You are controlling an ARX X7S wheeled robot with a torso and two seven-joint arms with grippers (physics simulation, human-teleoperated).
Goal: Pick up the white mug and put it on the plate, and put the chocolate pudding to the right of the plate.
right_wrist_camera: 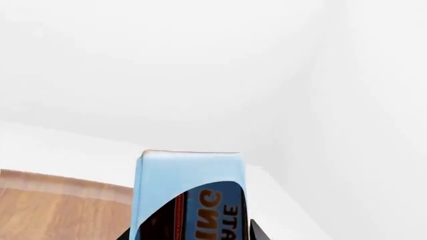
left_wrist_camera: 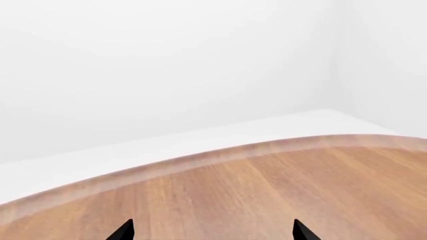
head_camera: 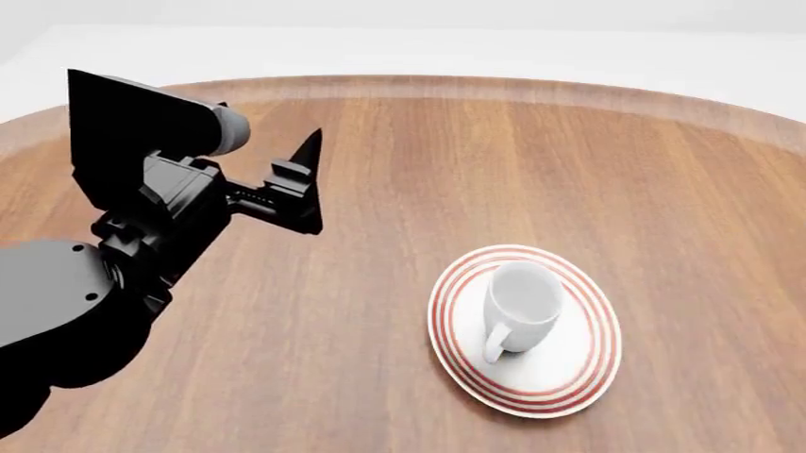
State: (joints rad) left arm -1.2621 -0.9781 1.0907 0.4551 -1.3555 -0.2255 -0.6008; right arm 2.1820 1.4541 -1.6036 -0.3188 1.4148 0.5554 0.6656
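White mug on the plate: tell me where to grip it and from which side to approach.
A judgement: come from above and pinch the white mug by its rim wall on the side away from the handle. It stands upright on the plate, mouth open upward, with the loop handle facing the robot.

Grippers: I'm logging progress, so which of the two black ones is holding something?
The right gripper grips the light blue chocolate pudding box; the left gripper is open and empty.

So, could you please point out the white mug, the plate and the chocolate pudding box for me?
white mug point(head_camera: 527, 300): head view, on its outer side wall.
plate point(head_camera: 573, 382): head view, on the bare red-ringed rim near the robot.
chocolate pudding point(right_wrist_camera: 190, 175): right wrist view, on its light blue face above the lettering.
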